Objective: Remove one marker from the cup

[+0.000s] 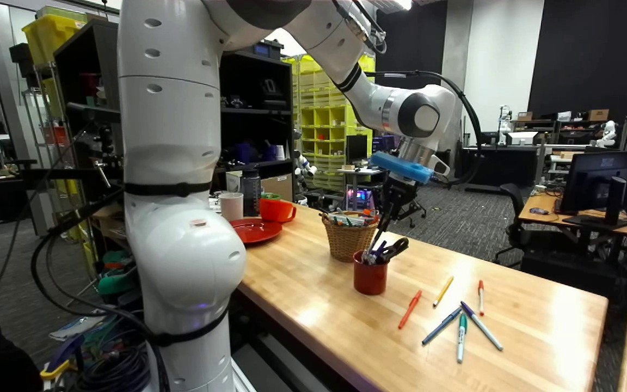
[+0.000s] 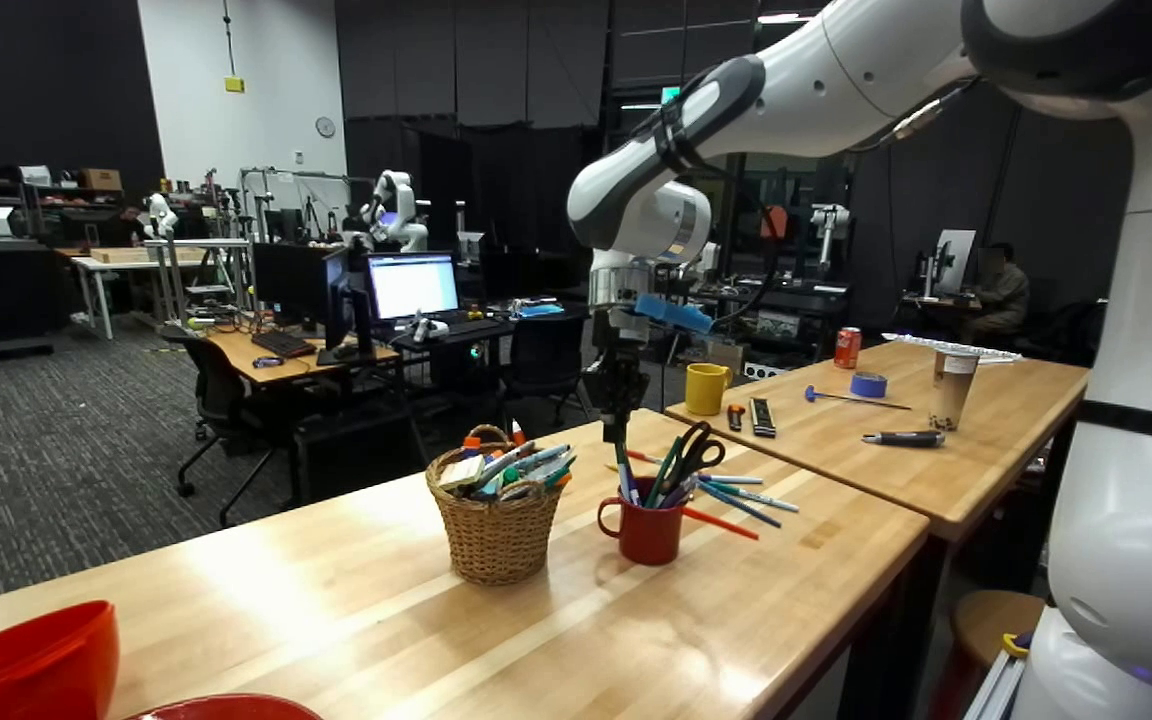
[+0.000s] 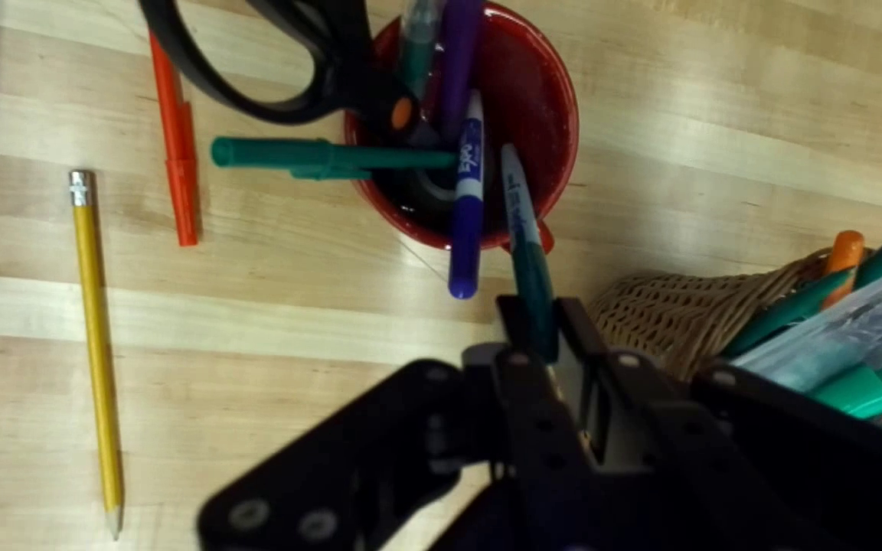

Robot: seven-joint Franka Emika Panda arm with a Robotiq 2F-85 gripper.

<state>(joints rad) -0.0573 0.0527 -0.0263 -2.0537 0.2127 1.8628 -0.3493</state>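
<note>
In an exterior view the arm point(image 1: 169, 114) arched high, its wrist point(image 1: 421, 115) angled downward toward seven o'clock; in the wrist view the gripper point(image 3: 543, 321) pointed just short of twelve, its fingers point(image 3: 580, 329) pinched close together.

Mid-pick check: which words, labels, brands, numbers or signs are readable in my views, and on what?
"EXPO": on the blue-and-white marker in the red cup, wrist view.
Print on the teal marker in the gripper: too blurred to read.
The red can, wall clock, green sign and lit monitor, in an exterior view: too small.
Nothing else is legible.
</note>
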